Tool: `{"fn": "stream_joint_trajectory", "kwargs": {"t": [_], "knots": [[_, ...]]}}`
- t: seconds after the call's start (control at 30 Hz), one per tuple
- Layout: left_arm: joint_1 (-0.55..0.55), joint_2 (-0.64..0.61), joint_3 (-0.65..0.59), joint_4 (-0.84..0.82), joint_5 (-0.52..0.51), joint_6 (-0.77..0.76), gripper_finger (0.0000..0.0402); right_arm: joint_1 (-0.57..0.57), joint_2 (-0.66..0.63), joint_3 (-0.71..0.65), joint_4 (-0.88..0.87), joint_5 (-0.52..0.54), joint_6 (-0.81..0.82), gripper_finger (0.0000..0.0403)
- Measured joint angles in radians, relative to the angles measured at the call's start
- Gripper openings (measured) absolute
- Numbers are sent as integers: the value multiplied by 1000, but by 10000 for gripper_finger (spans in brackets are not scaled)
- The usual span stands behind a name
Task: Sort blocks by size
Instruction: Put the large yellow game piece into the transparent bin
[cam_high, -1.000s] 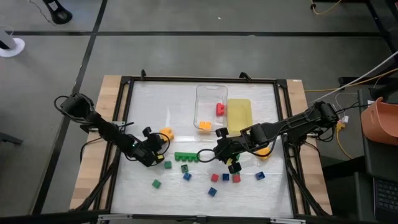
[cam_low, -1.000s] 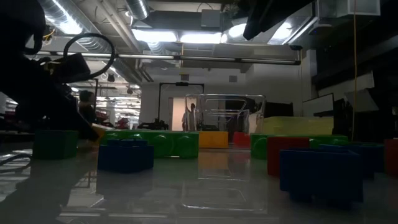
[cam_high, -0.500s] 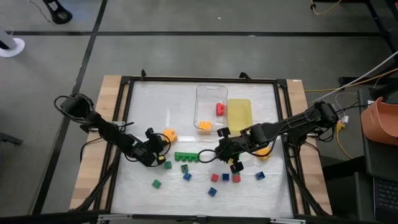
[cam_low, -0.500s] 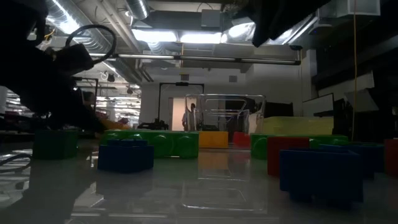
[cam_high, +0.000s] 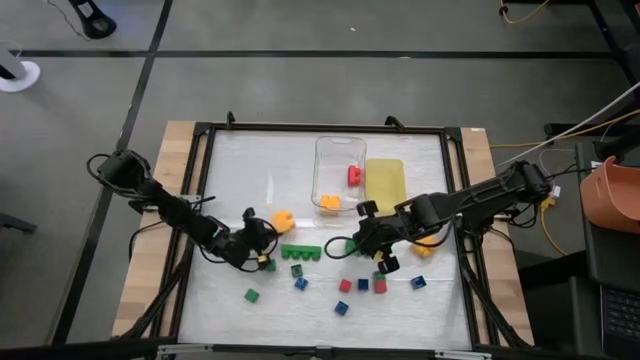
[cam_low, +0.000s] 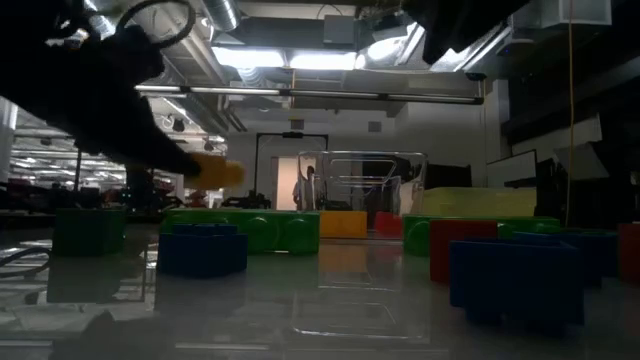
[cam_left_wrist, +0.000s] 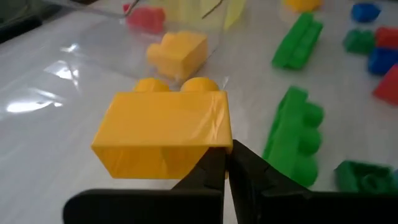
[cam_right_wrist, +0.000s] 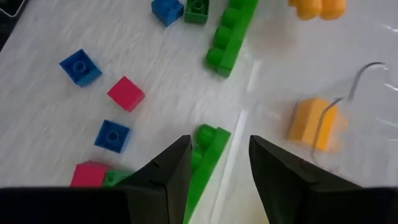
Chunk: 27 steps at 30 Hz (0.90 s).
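Tabletop (cam_high: 250, 170) scene: left claw (cam_high: 262, 243) pinching orange block (cam_high: 282, 218), now lifted; right claw (cam_high: 368, 240) spread.

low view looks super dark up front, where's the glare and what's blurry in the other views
Low view: ceiling lights behind backlight the scene, so the left arm is a silhouette and the blue block dim; reflections sheen the table. Right wrist view: motion-smeared orange block. Left wrist view: white glare patches on the table, far blocks soft.
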Motion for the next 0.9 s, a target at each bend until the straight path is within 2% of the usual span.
{"fn": "stream_joint_trajectory", "kwargs": {"t": [0.4, 0.63, 0.73, 0.9], "knots": [[27, 0, 92, 162, 0, 217, 0, 0, -112, 0, -119, 130, 2, 163], [126, 0, 156, 189, 20, 418, 0, 0, -151, 0, -174, 145, 3, 163], [211, 0, 178, 186, 84, 470, 0, -1, -158, 0, -188, 156, 3, 163], [388, 11, 224, 187, 303, 466, 0, -1, -157, 0, -201, 171, 4, 163]]}}
